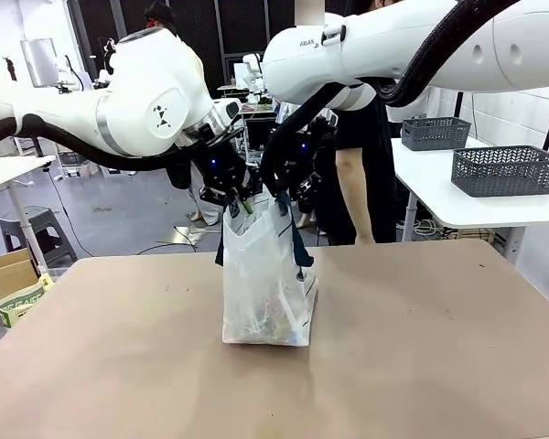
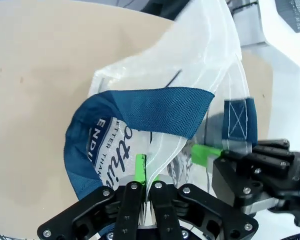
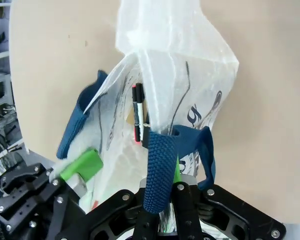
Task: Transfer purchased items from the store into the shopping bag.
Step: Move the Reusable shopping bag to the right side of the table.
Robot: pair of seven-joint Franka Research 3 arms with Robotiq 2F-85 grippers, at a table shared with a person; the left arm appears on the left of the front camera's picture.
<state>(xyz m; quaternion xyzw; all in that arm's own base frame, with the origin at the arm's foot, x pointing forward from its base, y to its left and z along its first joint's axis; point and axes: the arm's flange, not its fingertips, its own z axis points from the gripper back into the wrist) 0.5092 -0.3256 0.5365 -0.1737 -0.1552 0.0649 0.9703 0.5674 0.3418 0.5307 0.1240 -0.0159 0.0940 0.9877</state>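
Note:
The shopping bag (image 1: 263,274), translucent whitish plastic with navy straps, stands upright in the middle of the tan table (image 1: 439,347). My left gripper (image 1: 240,203) is shut on the bag's top rim from the left. My right gripper (image 1: 289,196) is shut on the rim from the right, close beside it. In the left wrist view my left gripper (image 2: 145,172) pinches the plastic under a navy handle (image 2: 150,107). In the right wrist view my right gripper (image 3: 169,176) pinches the rim, with a navy strap (image 3: 157,170) draped over it. Pens (image 3: 137,112) and other items show through the bag's wall.
A person (image 1: 355,174) stands behind the table's far edge. A white side table (image 1: 457,206) at the right carries two dark grey mesh baskets (image 1: 506,170) (image 1: 435,133). A cardboard box (image 1: 5,274) and a stool (image 1: 37,229) sit at the left, off the table.

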